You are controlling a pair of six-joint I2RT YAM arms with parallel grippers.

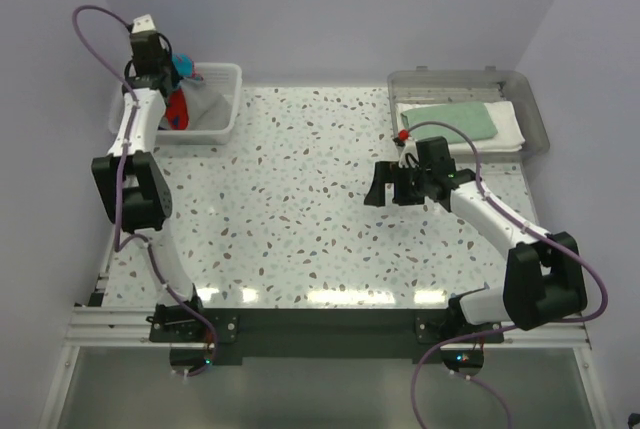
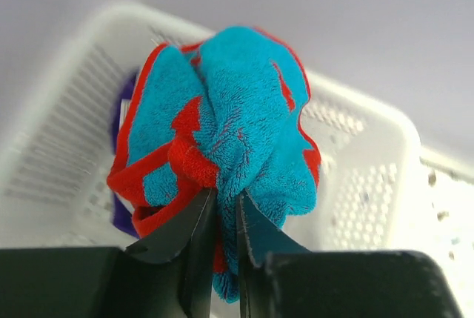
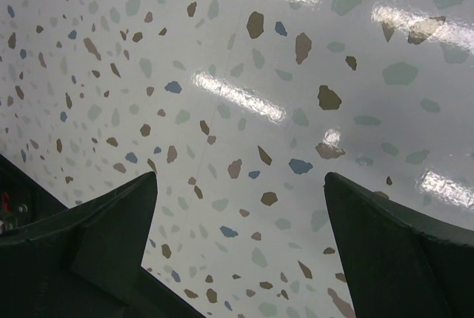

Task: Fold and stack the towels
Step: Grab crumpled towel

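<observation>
The speckled worktop point(image 1: 300, 209) fills most of the overhead view, pale with brown, grey and blue flecks and streaks of reflected light along its near edge. At its far right corner sits the clear grey plastic tray point(image 1: 530, 99), and inside it lies the white towel point(image 1: 508, 131), folded flat, with the pale mint green towel point(image 1: 450, 119) folded and laid on top of it, towards the tray's left side. At the far left corner stands the white slatted basket point(image 1: 228, 114). In it only bare basket shows by the right-hand wall, and a strip of the dark purple towel point(image 2: 121, 114) shows low by the left wall, though how much of it lies in there is hard to judge, since most of it is covered. The turquoise-and-red towel point(image 2: 237, 125) hangs bunched in a loose ball over the basket, its lower folds reaching down towards the basket's inside. The left hand point(image 2: 226, 214) is closed down tight on a fold of that towel, its two fingers almost meeting with only the pinched cloth between them. The right hand point(image 3: 241, 184) hovers over bare worktop, just in front of the tray, with its fingers spread wide and holding nothing.
</observation>
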